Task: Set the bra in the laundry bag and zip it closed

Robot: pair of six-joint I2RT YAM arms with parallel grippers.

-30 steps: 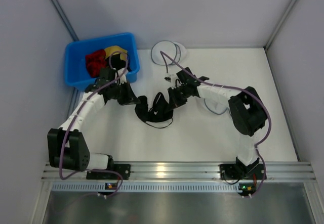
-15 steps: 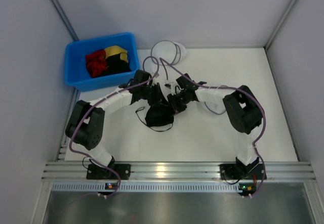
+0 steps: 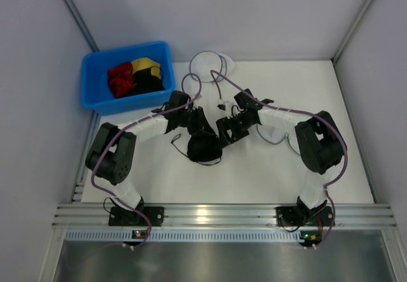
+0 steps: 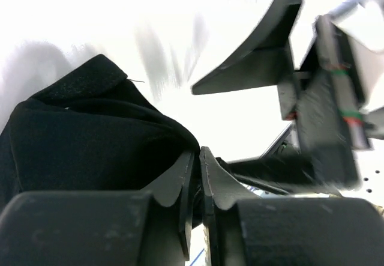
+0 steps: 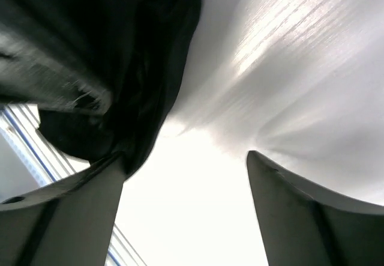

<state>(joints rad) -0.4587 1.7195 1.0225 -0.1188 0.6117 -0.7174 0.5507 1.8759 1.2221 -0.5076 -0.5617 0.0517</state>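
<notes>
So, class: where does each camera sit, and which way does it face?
Top: above and behind, looking down on the table; left arm and right arm show whole, left gripper and right gripper at the bra.
Left wrist: faces past its nearly closed fingers toward the bra and right gripper.
Right wrist: faces the table between its open fingers.
Shared: all three show the bra.

I can read no text, label, brand or number in any of my 3 views. The bra [image 3: 203,147] is plain black, the blue bin [image 3: 127,102] has bare walls, and the metal rail [image 3: 203,215] at the near edge shows only tiny lights, too small to read as signs. Both wrist views are too close and too blurred to show any lettering.
</notes>
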